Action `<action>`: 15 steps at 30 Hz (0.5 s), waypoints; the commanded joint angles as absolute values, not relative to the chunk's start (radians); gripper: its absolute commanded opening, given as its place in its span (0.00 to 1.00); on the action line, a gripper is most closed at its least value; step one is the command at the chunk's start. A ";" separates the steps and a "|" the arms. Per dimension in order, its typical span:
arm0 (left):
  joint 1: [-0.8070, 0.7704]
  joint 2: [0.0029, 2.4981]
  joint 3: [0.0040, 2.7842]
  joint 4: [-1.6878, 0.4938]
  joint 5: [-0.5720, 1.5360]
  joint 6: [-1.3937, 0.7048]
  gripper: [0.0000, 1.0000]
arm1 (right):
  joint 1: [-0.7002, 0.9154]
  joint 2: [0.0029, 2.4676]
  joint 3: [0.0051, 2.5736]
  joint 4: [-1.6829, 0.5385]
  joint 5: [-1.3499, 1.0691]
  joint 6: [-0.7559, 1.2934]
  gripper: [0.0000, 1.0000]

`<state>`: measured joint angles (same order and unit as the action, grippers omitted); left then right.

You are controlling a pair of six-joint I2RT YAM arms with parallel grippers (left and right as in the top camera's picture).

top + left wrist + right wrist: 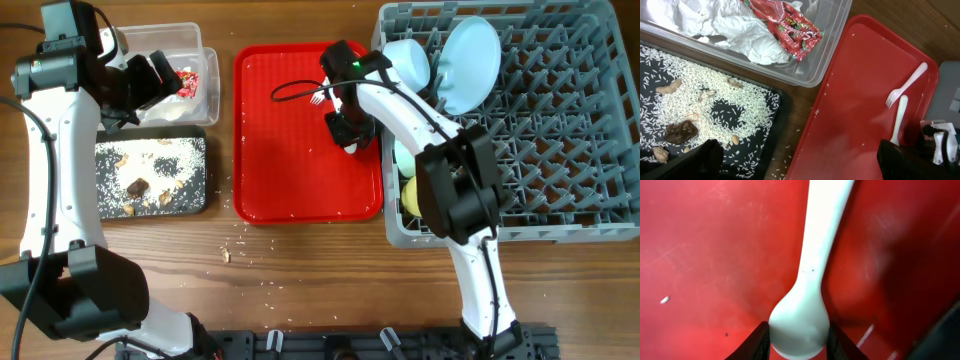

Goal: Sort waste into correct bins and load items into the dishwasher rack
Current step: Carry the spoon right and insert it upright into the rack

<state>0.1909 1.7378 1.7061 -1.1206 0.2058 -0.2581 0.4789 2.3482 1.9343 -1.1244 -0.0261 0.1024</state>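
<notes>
My right gripper (347,130) is low over the flat red tray (290,170), its fingers (762,341) closed against both sides of a white spoon's bowl (800,325); the handle runs up and away. A white fork (905,86) lies beside that spoon (899,117). My left gripper (160,80) hangs open and empty over the clear tub (825,60), which holds the crumpled tissue (740,30) and red-and-white wrapper (790,25). The black tray (765,145) carries rice grains (715,95) and brown scraps (680,131). The grey rack (560,150) holds a blue plate (470,60), a bowl (408,60) and a yellow cup (410,195).
A few rice grains and a crumb (226,254) lie on the wooden table in front of the red tray. The black tray sits close against the tub and the red tray's left edge. The rack's left wall stands right beside my right arm.
</notes>
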 commanded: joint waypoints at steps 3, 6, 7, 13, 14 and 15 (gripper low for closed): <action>0.193 1.734 1.715 -1.119 0.199 -0.270 1.00 | 0.477 2.131 1.964 -1.151 -0.046 0.077 0.20; 0.193 1.734 1.715 -1.119 0.199 -0.270 1.00 | 0.467 2.043 1.964 -1.165 -0.037 0.070 0.20; 0.193 1.734 1.715 -1.119 0.199 -0.270 1.00 | 0.459 2.015 1.964 -1.170 -0.029 0.070 0.20; 0.193 1.734 1.715 -1.119 0.199 -0.270 1.00 | 0.332 1.871 1.964 -1.282 0.037 0.070 0.23; 0.193 1.734 1.715 -1.119 0.199 -0.270 1.00 | 0.306 1.865 1.964 -1.309 0.037 0.070 0.23; 0.193 1.734 1.715 -1.119 0.199 -0.270 1.00 | 0.282 1.864 1.964 -1.339 0.037 0.070 0.23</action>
<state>0.1909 1.7378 1.7061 -1.1210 0.2058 -0.2581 0.3668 1.8877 1.9556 -1.2755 0.0021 0.0807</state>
